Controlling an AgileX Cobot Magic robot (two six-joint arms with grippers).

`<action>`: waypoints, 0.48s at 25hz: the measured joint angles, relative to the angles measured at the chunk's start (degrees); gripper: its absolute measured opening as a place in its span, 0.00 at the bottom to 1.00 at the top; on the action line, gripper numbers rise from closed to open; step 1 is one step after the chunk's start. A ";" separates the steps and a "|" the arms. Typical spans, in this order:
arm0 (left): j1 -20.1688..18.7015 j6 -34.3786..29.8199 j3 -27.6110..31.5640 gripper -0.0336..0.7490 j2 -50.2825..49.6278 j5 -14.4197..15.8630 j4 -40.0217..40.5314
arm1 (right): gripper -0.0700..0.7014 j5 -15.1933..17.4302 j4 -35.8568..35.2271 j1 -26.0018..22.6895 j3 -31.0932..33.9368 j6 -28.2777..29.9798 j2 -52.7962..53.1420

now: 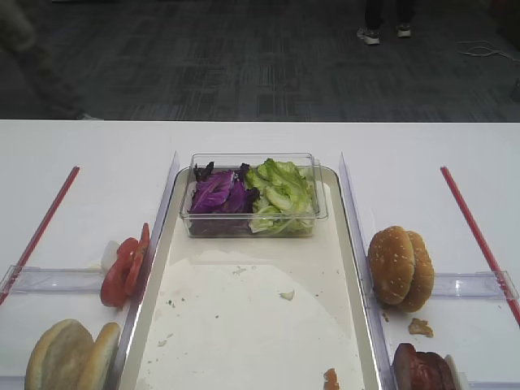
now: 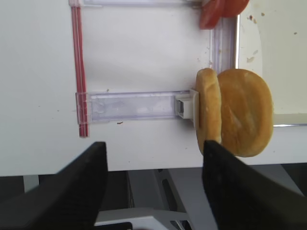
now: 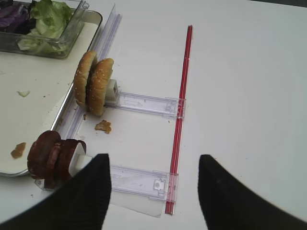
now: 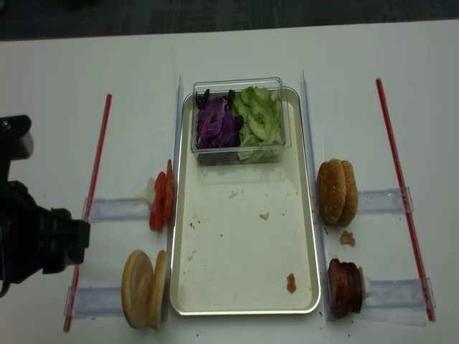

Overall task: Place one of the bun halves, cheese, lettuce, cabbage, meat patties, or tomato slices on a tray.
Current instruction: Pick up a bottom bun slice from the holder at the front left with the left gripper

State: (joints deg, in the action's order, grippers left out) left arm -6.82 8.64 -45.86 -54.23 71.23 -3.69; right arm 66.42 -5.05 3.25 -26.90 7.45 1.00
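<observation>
Exterior high: the tray [image 1: 357,268] lies on the white tabletop [image 1: 89,162], pale bun halves [image 1: 71,357] standing just beside its near-left rim. Left wrist: the left gripper [image 2: 154,184], fingers [image 2: 79,187] spread wide and empty, hangs near those buns. Right wrist: the right gripper [image 3: 153,191] gapes empty beside the tray's meat patties [image 3: 50,155].

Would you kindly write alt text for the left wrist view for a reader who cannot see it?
Two pale bun halves stand on edge at the end of a clear plastic holder on a white table, beside the tray. The open left gripper fills the foreground; red tomato slices show at the top.
</observation>
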 joint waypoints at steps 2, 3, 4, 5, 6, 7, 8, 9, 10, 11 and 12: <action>0.00 0.22 0.00 0.57 0.00 0.00 0.09 | 0.64 0.00 0.00 0.00 0.00 0.00 0.00; 0.00 0.22 0.00 0.57 0.00 0.00 0.09 | 0.64 0.00 0.00 0.00 0.00 0.00 0.00; 0.00 0.22 0.00 0.57 0.00 0.00 -0.01 | 0.64 0.00 0.00 0.00 0.00 0.00 0.00; 0.00 0.22 0.00 0.57 0.00 0.00 -0.11 | 0.64 0.00 0.00 0.00 0.00 0.00 0.00; -0.22 0.22 0.00 0.57 0.00 0.00 -0.10 | 0.64 0.00 0.00 0.00 0.00 0.00 0.00; -0.71 0.22 0.00 0.57 0.00 0.00 -0.10 | 0.64 0.00 0.00 0.00 0.00 0.00 0.00; -1.47 0.22 0.00 0.57 0.00 0.00 -0.10 | 0.64 0.00 0.00 0.00 0.00 0.00 0.00; -2.12 0.22 0.00 0.57 0.00 0.00 -0.10 | 0.64 0.00 0.00 0.00 0.00 0.00 0.00; -2.97 0.22 0.00 0.57 0.00 0.00 -0.10 | 0.64 0.00 0.00 0.00 0.00 0.00 0.00; -3.89 0.38 0.00 0.57 0.00 0.00 -0.13 | 0.64 0.00 0.00 0.00 0.00 0.00 0.00; -4.66 1.10 0.00 0.57 0.00 0.00 -0.24 | 0.64 0.00 0.00 0.00 0.00 0.00 0.00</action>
State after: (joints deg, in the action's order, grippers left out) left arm -11.49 9.74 -45.86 -54.23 71.23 -3.93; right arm 66.42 -5.05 3.25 -26.90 7.45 1.00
